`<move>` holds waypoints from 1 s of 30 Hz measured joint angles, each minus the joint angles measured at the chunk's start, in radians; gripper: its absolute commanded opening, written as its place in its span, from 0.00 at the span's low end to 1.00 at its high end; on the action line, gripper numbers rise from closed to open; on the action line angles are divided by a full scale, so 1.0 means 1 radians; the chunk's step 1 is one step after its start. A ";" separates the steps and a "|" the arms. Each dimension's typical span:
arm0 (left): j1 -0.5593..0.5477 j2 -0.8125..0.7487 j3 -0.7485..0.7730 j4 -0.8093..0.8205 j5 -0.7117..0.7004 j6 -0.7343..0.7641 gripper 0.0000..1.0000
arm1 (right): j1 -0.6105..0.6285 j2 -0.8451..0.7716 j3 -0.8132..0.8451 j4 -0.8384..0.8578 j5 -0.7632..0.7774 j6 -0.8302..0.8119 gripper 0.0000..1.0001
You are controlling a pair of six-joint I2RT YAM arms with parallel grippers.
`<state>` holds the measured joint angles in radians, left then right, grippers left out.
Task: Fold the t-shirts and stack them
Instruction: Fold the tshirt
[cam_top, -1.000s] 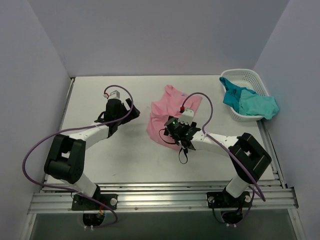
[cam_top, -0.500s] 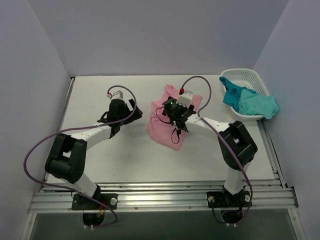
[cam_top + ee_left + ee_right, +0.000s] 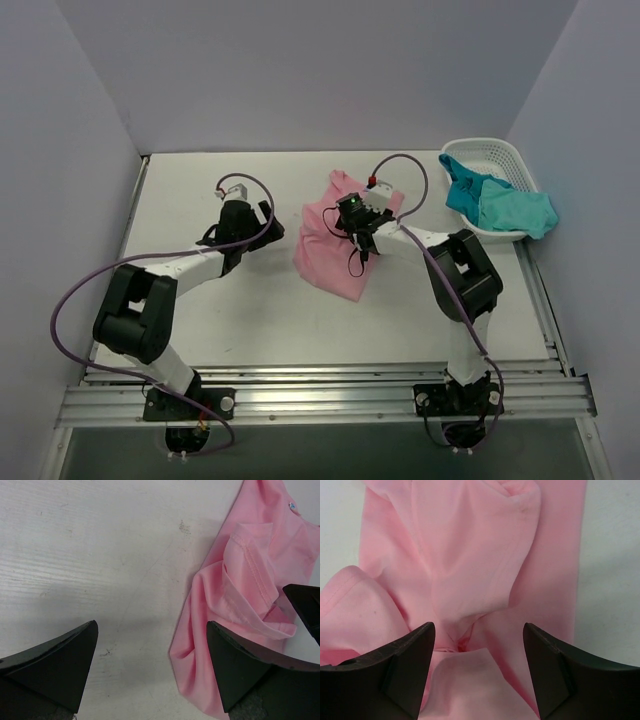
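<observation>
Your light pink thin-fabric t-shirt [image 3: 320, 252] lies crumpled near the middle of the white table [image 3: 200, 320], bunched into soft ridges with one stitched hem doubled back on itself. It is not yet spread flat, so folding has not properly begun.

Expect it to handle as very light, limp cloth. It will not hold a shape, it will drag and wrinkle if you slide it, and a pinch is likely to catch more than one layer where it is heaped. The stitched hems and seams are your best holds, being firmer and easier to find than the loose middle. Take two well-separated points on one edge so the cloth can hang open.

Your right gripper [image 3: 477, 625] sits directly over the heap with its jaws partly open. A puff of pink cloth rises between them, but nothing is clamped; whether the tips are touching the cloth I cannot tell from this close view.

Your left gripper [image 3: 151, 625] is wide open and holding nothing, over bare table just beside the shirt's left edge.

The teal and turquoise t-shirts [image 3: 505, 208] wait well apart, piled in the white plastic lattice basket [image 3: 480, 145] at the table's far right, one spilling over its rim.
</observation>
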<state>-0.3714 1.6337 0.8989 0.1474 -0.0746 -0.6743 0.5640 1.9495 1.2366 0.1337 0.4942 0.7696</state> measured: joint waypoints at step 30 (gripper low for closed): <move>0.000 0.053 0.007 0.003 0.000 0.001 0.99 | 0.107 0.023 -0.050 -0.009 -0.018 0.020 0.50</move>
<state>-0.3717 1.6863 0.9058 0.1501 -0.0742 -0.6735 0.6712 1.9720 1.1862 0.1249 0.4767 0.7895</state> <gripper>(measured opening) 0.988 0.514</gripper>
